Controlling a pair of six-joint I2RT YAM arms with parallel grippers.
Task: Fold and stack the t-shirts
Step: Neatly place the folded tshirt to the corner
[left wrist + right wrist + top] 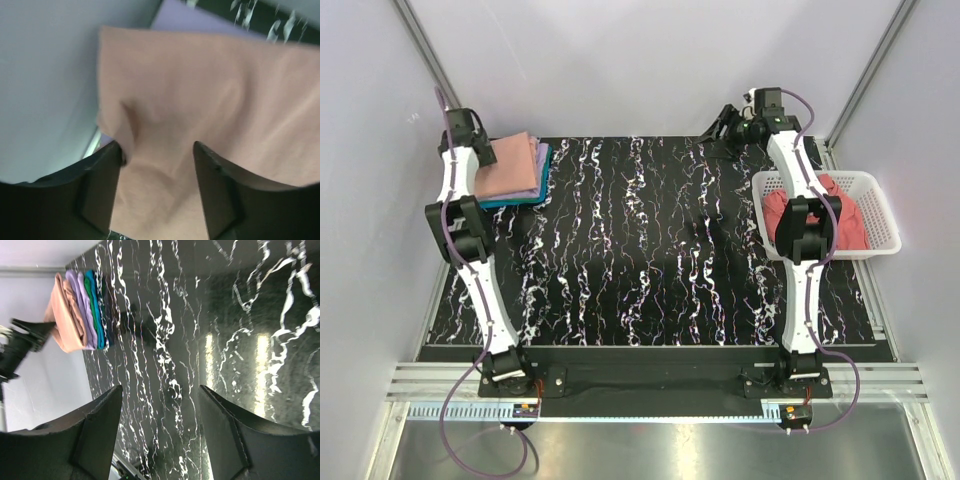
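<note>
A folded stack of t-shirts [515, 170] lies at the table's far left corner: salmon-pink on top, lavender under it, teal at the bottom. My left gripper [483, 150] hangs at the stack's left edge. In the left wrist view it [157, 150] is open, with the salmon-pink shirt [210, 90] spread under and between the fingers [100, 185] and a small ridge of cloth by the left one. My right gripper [722, 125] is at the far right of the table, open [160, 390] and empty over bare table. Its camera shows the stack [75, 310] edge-on.
A white lattice basket [868, 180] stands at the table's right edge with a crumpled rose-pink shirt [845, 225] inside, partly behind the right arm. The black marbled table [650, 250] lies between the arms. Grey walls close in on the left, back and right.
</note>
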